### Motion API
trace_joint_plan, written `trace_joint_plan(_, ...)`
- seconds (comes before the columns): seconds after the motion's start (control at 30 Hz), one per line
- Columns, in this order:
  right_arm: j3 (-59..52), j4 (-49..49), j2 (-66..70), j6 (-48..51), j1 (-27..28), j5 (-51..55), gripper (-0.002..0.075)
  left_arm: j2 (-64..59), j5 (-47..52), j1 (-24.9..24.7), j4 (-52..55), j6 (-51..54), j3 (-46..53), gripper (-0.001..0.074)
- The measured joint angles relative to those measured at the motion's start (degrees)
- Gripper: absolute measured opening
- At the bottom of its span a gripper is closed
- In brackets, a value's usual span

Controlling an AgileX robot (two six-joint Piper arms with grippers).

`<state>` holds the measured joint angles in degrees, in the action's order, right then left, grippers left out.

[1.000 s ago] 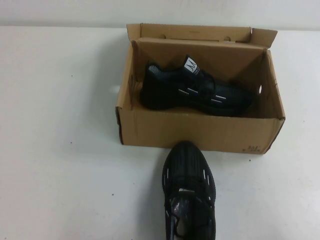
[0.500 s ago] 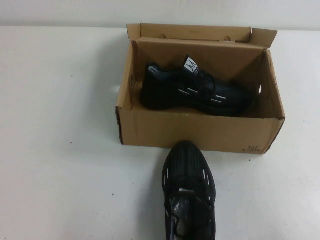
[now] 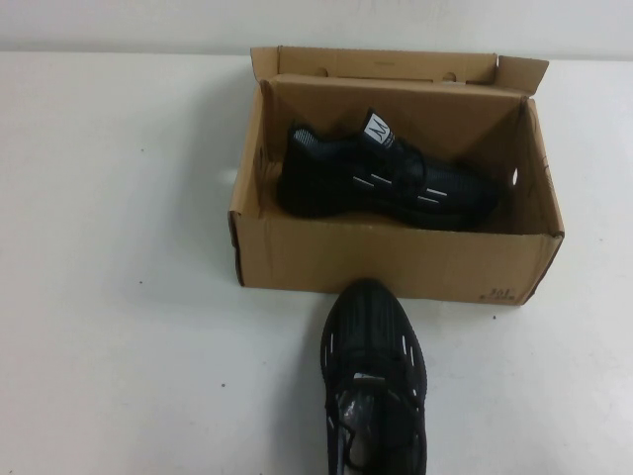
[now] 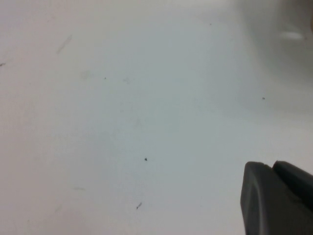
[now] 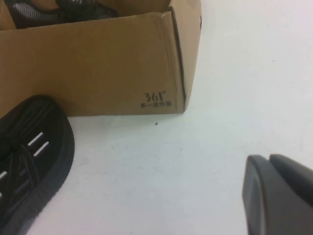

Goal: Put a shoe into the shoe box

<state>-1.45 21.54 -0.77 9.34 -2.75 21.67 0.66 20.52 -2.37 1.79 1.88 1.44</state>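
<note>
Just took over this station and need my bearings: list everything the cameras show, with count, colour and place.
shoe box: one, brown cardboard, lid flap open, far middle of the table.
shoe in the box: one, black with white dashes, lying on the box floor, toe toward the robot's right.
shoe on the table: one, black, matching, near edge, toe at the box's front wall.
table: one, white.
left claw: dark, above bare table.
right claw: dark, above bare table, well short of the box.
</note>
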Motion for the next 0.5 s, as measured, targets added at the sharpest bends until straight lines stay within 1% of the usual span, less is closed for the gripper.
trace_joint_plan(0.1,0.0,0.0,0.0,0.0,0.0,-1.0,-0.0016,0.0,-3.2,0.0,0.0,0.0,0.0,-0.0002)
trace_joint_plan(0.23,0.0,0.0,0.0,0.0,0.0,-6.1,-0.0016,0.0,-11.4,0.0,-0.1,0.0,0.0,-0.0002)
trace_joint_plan(0.4,0.0,0.2,0.0,0.0,0.0,-18.8,-0.0016,0.0,-27.0,0.0,-0.1,0.0,0.0,-0.0002)
trace_joint_plan(0.5,0.0,0.5,0.0,0.0,0.0,-28.5,-0.0016,0.0,-36.7,0.0,-0.1,0.0,0.0,-0.0002)
